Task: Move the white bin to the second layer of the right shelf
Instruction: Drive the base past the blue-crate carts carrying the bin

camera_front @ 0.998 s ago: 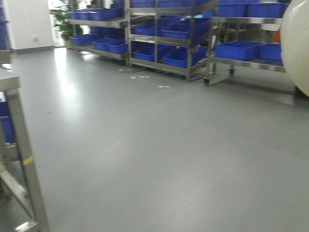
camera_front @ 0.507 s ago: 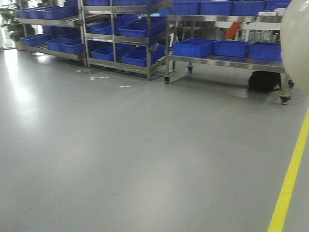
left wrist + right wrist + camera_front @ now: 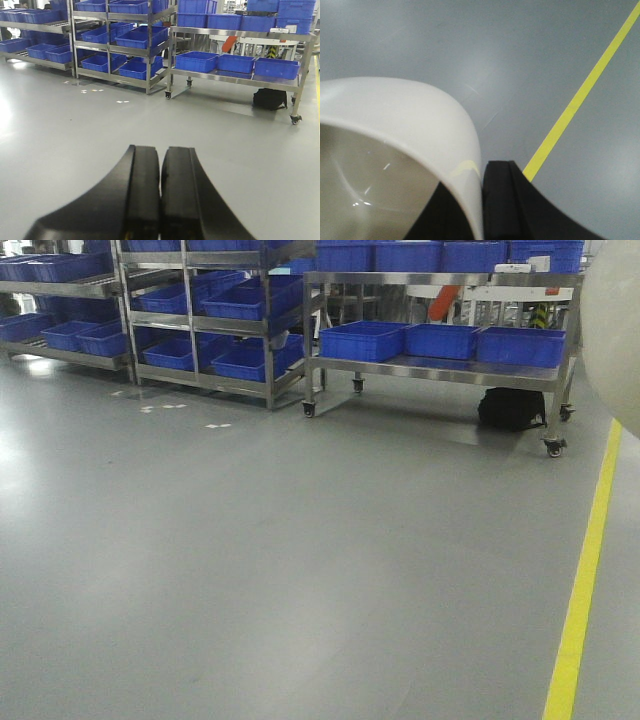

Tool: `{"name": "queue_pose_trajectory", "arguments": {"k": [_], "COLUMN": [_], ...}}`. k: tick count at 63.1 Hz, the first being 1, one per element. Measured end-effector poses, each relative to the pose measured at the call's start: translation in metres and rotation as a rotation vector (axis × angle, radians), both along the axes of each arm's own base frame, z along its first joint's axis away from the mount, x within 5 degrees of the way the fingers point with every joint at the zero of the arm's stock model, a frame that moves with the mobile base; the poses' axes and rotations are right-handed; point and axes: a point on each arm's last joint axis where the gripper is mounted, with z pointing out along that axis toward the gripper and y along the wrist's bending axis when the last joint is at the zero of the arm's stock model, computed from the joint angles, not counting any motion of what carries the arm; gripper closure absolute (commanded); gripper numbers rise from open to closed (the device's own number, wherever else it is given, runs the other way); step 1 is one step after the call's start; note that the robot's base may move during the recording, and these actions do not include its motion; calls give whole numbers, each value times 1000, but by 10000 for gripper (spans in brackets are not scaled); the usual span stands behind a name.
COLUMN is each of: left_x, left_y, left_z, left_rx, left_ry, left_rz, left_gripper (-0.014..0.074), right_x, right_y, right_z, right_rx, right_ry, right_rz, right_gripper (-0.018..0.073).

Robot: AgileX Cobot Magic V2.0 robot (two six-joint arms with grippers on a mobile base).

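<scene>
White bin [image 3: 395,130] gripped at its rim by right gripper [image 3: 481,200], one finger inside and one outside the wall; carried above grey floor [image 3: 300,560] beside yellow line [image 3: 580,95]. Left gripper [image 3: 160,195] clenched, fingers pressed together on nothing. Steel racks [image 3: 440,365] with blue crates [image 3: 360,340] well apart, ahead.

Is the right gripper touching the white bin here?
Touching. The right wrist view shows the white bin's wall running down between the right gripper's two black fingers, with no gap visible on either side.
</scene>
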Motion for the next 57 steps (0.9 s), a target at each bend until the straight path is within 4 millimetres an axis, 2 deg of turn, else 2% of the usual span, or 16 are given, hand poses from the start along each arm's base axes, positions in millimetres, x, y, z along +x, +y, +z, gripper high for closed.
{"name": "queue_pose_trajectory", "arguments": {"k": [57], "left_x": [0], "left_y": [0], "left_z": [0], "left_rx": [0], "left_ry": [0], "left_rz": [0], "left_gripper": [512], "right_x": [0], "right_y": [0], "right_z": [0], "right_rx": [0], "right_ry": [0], "right_rz": [0], "right_gripper": [512]}}
